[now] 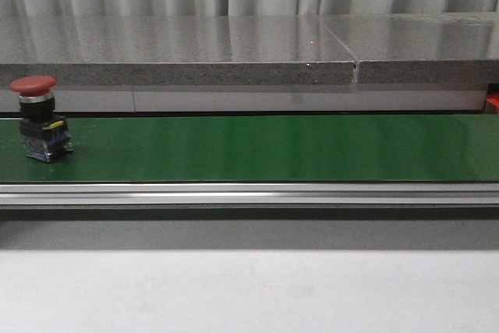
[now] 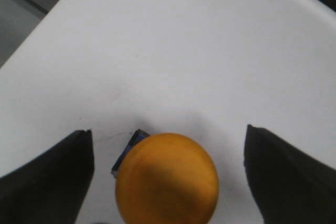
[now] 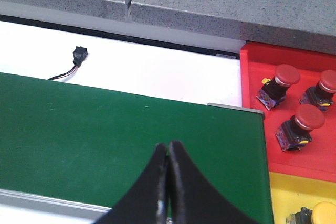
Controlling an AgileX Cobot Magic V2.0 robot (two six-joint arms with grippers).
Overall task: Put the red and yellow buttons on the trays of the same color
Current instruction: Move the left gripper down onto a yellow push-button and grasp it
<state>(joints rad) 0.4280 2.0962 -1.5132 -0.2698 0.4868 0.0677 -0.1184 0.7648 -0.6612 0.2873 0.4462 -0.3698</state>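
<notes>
Front view: a red mushroom-head push button (image 1: 37, 117) stands upright at the far left end of the green conveyor belt (image 1: 273, 147), its red cap uppermost and its dark switch body resting on the belt. An aluminium rail (image 1: 249, 193) runs along the near edge of the belt; a grey speckled stone ledge (image 1: 179, 61) runs behind it. No claw appears in this view.

Left wrist view: the left claw (image 2: 168, 174) has its two dark fingers (image 2: 50, 174) spread wide apart, one on either side of a yellow mushroom-head push button (image 2: 167, 179). The yellow button sits on the white bench (image 2: 173, 51), between the fingers but touching neither; a corner of its dark switch body shows beside the domed cap.

Right wrist view: the right claw (image 3: 168, 153) has its fingertips pressed together with nothing between them, and is poised above the right end of the green belt. Just beyond the belt's end lies the red tray (image 3: 257, 77), holding three red push buttons (image 3: 299, 126), each standing upright. Adjoining the red tray is the yellow tray (image 3: 286, 192), in which one yellow-capped button (image 3: 320, 214) is partly visible at the frame edge. A small black connector with wires (image 3: 77, 56) lies on the white surface between the belt and the stone ledge.
</notes>
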